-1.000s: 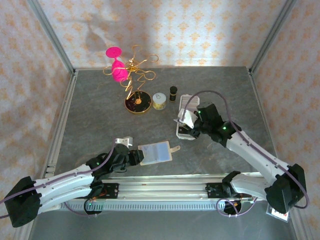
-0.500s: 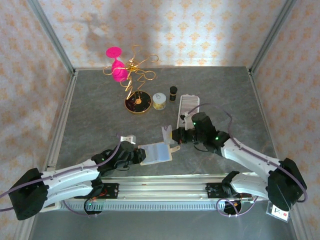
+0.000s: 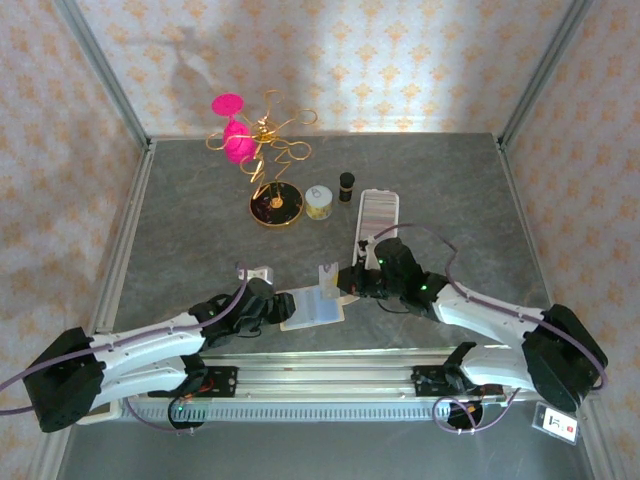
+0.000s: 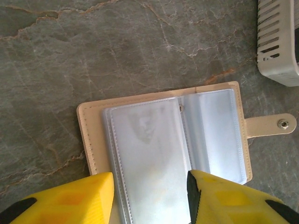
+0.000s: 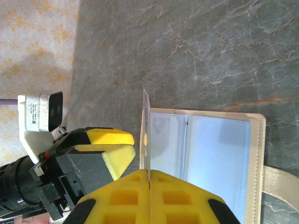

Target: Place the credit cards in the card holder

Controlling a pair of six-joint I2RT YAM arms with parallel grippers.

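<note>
The cream-beige card holder (image 3: 314,309) lies open and flat on the stone table, clear sleeves up; it also appears in the left wrist view (image 4: 91,126) and the right wrist view (image 5: 256,154). My right gripper (image 3: 342,282) is shut on a whitish credit card (image 3: 326,277). The card (image 5: 145,135) stands on edge above the holder's right page, gripped at its base (image 5: 149,179). My left gripper (image 4: 149,196) is open, its yellow fingers (image 4: 70,198) either side of the sleeves at the holder's near edge. From above, the left gripper (image 3: 272,305) sits at the holder's left end.
A long white plastic basket (image 3: 378,213) with slotted sides lies behind the right arm, its corner in the left wrist view (image 4: 280,42). Further back stand a gold wire stand with a pink glass (image 3: 268,165), a small jar (image 3: 319,203) and a dark bottle (image 3: 346,185).
The right gripper carried the card from the white basket leftward and down to the open card holder. The left gripper's jaws widened and it edged toward the holder.
</note>
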